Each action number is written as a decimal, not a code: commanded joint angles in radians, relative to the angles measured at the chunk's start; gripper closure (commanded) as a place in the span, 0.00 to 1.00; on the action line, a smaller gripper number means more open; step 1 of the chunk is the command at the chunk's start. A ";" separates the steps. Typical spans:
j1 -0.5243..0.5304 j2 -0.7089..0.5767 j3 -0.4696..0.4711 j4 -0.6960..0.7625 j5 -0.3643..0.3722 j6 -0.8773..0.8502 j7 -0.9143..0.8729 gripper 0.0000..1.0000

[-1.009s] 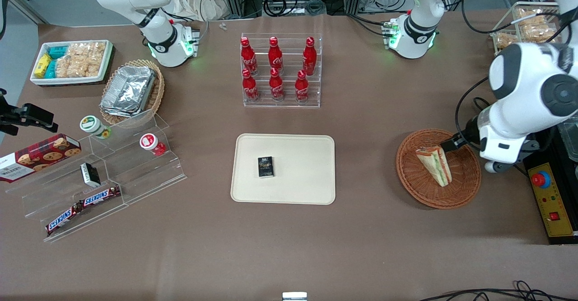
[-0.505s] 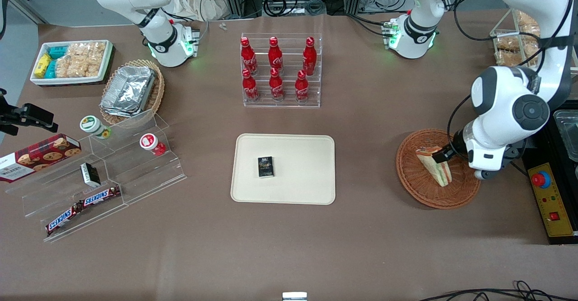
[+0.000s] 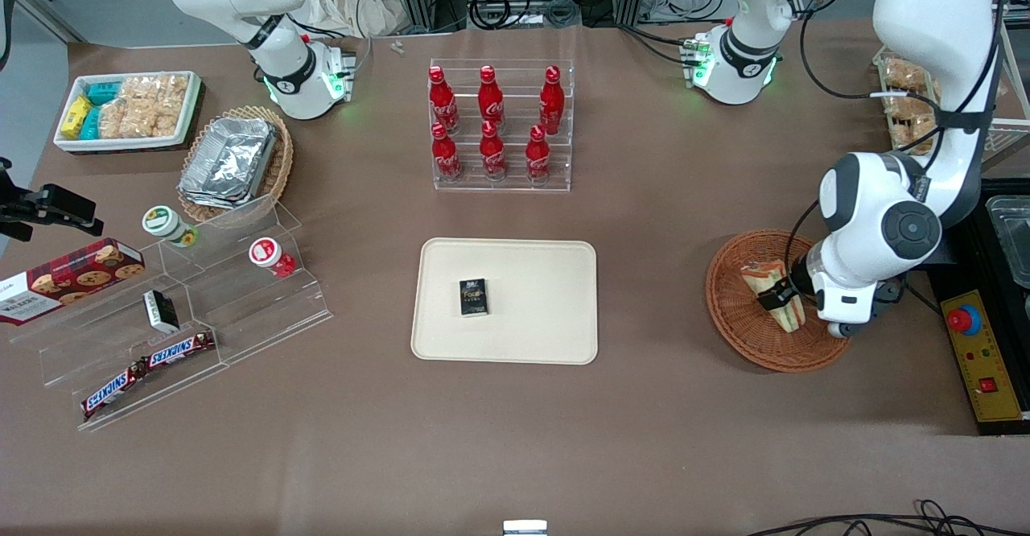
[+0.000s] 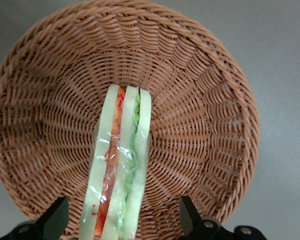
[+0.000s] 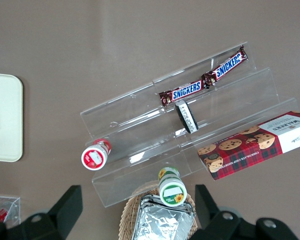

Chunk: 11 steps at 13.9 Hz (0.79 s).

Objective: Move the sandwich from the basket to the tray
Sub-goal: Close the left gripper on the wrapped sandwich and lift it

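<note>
Sandwich (image 4: pixel 119 165) lying in basket (image 4: pixel 200 100), standing on edge, wrapped in clear film; three pale bread slices showing, with orange-red filling in one gap and green leafy filling in the other. Lying near basket centre in front view (image 3: pixel 774 293), wedge pointing toward front camera. Basket (image 3: pixel 736 311) sitting toward working arm's end of table, reddish-brown wicker, round and shallow, holding only the sandwich. Gripper (image 4: pixel 119 220) hanging directly over sandwich, well above the basket, fingers (image 4: pixel 55 219) spread wide, one on each side of the wedge, neither seen touching it; in front view gripper (image 3: pixel 774 298) overlapping the wedge's middle. Tray (image 3: pixel 555 335) lying near table centre, well apart from basket, cream, flat, carrying one small dark box (image 3: pixel 473 296). Clear rack (image 3: pixel 503 178) standing farther from front camera than tray, holding six red bottles (image 3: pixel 492 148) in two rows. Tan basket (image 3: pixel 278 170) toward parked arm's end holding foil containers (image 3: pixel 229 159). White bin (image 3: pixel 187 117) near it holding snack packets (image 3: pixel 133 105). Clear stepped shelf (image 3: pixel 241 294) nearer front camera, carrying two small lidded cups (image 3: pixel 265 254), a small dark box and Snickers bars (image 3: pixel 149 367); cookie box (image 3: pixel 68 277) resting at its end.
</note>
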 commanded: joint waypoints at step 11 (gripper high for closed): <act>0.002 0.031 -0.003 -0.063 0.075 0.097 0.025 0.97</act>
